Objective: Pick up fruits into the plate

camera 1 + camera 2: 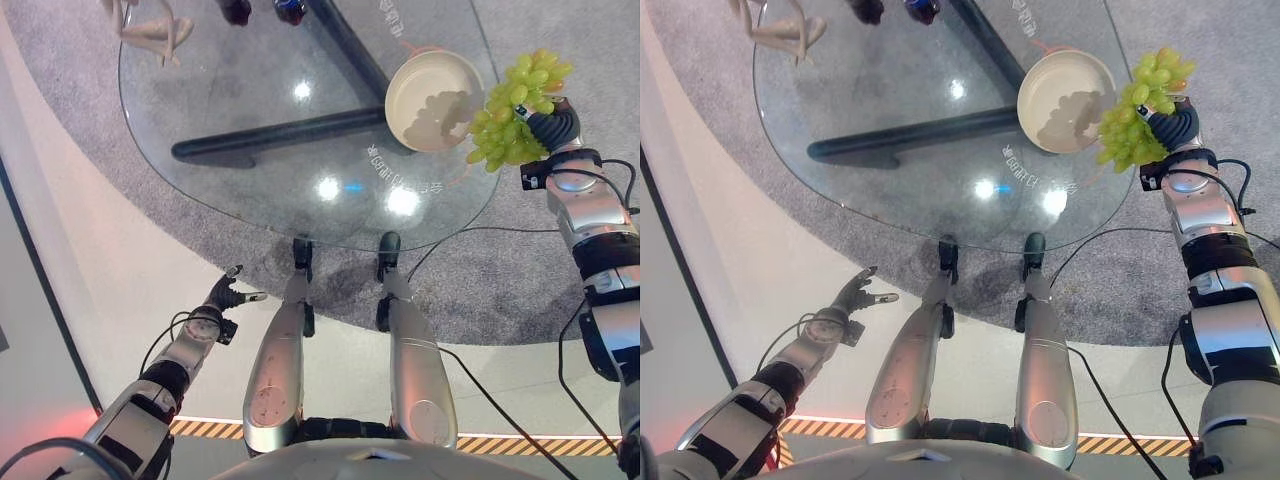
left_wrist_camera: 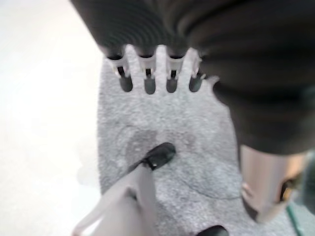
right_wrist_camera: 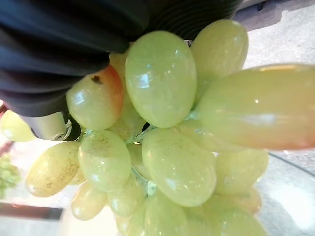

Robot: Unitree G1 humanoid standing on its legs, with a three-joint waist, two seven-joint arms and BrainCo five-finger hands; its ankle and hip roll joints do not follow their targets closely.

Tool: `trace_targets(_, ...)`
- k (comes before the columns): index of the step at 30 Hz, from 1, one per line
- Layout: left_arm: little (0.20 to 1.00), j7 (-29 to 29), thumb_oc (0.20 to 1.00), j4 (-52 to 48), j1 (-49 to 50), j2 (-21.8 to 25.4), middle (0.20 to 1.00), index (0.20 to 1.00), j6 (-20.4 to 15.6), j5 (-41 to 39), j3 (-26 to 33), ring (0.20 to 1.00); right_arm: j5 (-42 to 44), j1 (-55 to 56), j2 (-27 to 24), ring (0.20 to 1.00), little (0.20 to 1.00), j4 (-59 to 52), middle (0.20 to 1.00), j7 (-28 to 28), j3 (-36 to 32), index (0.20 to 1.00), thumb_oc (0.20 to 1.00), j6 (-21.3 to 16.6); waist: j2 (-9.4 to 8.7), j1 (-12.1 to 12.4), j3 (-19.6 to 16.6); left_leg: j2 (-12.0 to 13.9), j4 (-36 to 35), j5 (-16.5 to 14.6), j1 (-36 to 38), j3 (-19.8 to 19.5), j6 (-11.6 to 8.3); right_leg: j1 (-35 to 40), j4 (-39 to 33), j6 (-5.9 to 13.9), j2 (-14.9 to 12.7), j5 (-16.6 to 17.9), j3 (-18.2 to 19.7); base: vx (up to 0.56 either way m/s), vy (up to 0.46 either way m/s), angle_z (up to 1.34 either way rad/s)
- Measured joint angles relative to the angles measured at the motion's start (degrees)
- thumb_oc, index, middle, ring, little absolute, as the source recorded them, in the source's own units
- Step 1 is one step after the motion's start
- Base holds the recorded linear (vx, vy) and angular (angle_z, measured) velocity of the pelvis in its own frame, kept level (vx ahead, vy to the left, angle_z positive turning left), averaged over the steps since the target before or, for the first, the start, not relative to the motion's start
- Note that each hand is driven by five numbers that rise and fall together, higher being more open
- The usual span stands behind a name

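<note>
- I see the round glass table (image 1: 250, 110) standing on a grey carpet (image 1: 520, 290), with a dark frame showing through the glass.
- My right arm comes up from the lower right, and my right hand (image 1: 553, 127) is at the table's right edge, gripping a bunch of green grapes (image 1: 512, 112).
- The grapes hang in the air just beside the right rim of the plate, over the table's edge; in the right wrist view the bunch (image 3: 167, 142) sits right against the dark cover, and the fingers themselves are hidden behind the fruit.
- The cream plate (image 1: 412, 78) rests on the glass near that right edge, with the shadow of the grapes falling across it.
- My left hand (image 1: 228, 293) hangs low beside the body over the pale floor, well apart from the table, fingers straight and holding nothing (image 2: 147, 83).
</note>
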Motion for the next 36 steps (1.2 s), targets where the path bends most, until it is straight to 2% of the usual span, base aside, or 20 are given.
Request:
trace_targets(7, 1.000, 0.91, 1.000, -0.41, 0.03, -0.01, 1.000, 1.000, -0.08, -1.04, -0.43, 1.000, -0.32, -3.85, 0.09, 0.200, 0.200, 0.34, 0.200, -2.26, 2.75, 0.200, 0.200, 3.88, 0.07, 1.09, 0.03, -1.19, 2.75, 0.12, -5.05, -0.14, 0.23, -6.35, 5.83, 0.15, -1.42, -1.83, 0.65, 0.00, 0.012, 0.05)
trace_targets(14, 1.000, 1.69, 1.000, -1.63, 0.05, -0.05, 1.000, 1.000, -0.44, -1.28, -0.54, 1.000, -1.56, -5.38, 0.26, 0.200, 0.200, 1.73, 0.200, -3.19, 3.70, 0.200, 0.200, 6.25, 0.09, 2.00, 0.02, -1.65, 4.21, 0.21, -7.54, -0.84, 0.33, -8.72, 7.79, 0.13, -1.96, -2.38, 0.53, -0.01, 0.027, 0.06)
trace_targets(23, 1.000, 2.26, 1.000, -2.40, 0.05, -0.06, 1.000, 1.000, -1.27, -2.21, -1.57, 1.000, -2.17, -8.73, 2.34, 0.200, 0.200, 2.45, 0.200, -9.10, 4.00, 0.200, 0.200, 9.54, 0.11, 2.09, 0.02, -1.91, 5.33, 0.28, -9.79, -1.00, 0.44, -10.78, 8.75, 0.18, -2.32, -2.43, 0.48, 0.00, 0.024, 0.02)
trace_targets(24, 1.000, 2.26, 1.000, -2.43, 0.05, -0.06, 1.000, 1.000, -1.27, -2.21, -1.67, 1.000, -2.17, -8.95, 2.40, 0.460, 0.460, 2.45, 0.460, -9.50, 4.22, 0.460, 0.460, 9.60, 0.11, 2.09, 0.02, -1.91, 5.34, 0.28, -9.82, -1.00, 0.44, -10.81, 8.75, 0.18, -2.32, -2.43, 0.48, 0.00, 0.000, 0.00)
trace_targets(25, 1.000, 2.26, 1.000, -2.44, 0.05, -0.06, 1.000, 1.000, -1.26, -2.22, -1.71, 1.000, -2.24, -9.31, 2.41, 0.758, 0.758, 2.39, 0.758, -10.49, 4.94, 0.758, 0.758, 9.66, 0.11, 2.15, 0.02, -1.91, 5.35, 0.28, -9.88, -0.99, 0.43, -10.86, 8.78, 0.17, -2.32, -2.44, 0.47, 0.00, 0.050, 0.00)
trace_targets(26, 1.000, 2.26, 1.000, -2.45, 0.05, -0.06, 1.000, 1.000, -1.28, -2.23, -1.71, 1.000, -2.30, -9.41, 2.41, 1.000, 1.000, 2.27, 1.000, -11.07, 5.01, 1.000, 1.000, 9.66, 0.12, 2.23, 0.02, -1.91, 5.35, 0.27, -9.89, -0.99, 0.43, -10.91, 8.80, 0.17, -2.33, -2.44, 0.48, 0.01, 0.045, 0.00)
trace_targets(36, 1.000, 2.22, 1.000, -2.44, 0.05, -0.27, 1.000, 1.000, -1.34, -2.30, -1.67, 1.000, -4.28, -10.83, 2.45, 1.000, 1.000, 0.50, 1.000, -13.51, 5.02, 1.000, 1.000, 9.65, 0.33, 2.36, -0.03, -1.98, 5.89, 0.21, -10.75, -0.76, 0.38, -11.98, 9.51, 0.16, -2.40, -2.44, 0.69, 0.01, 0.017, -0.01)
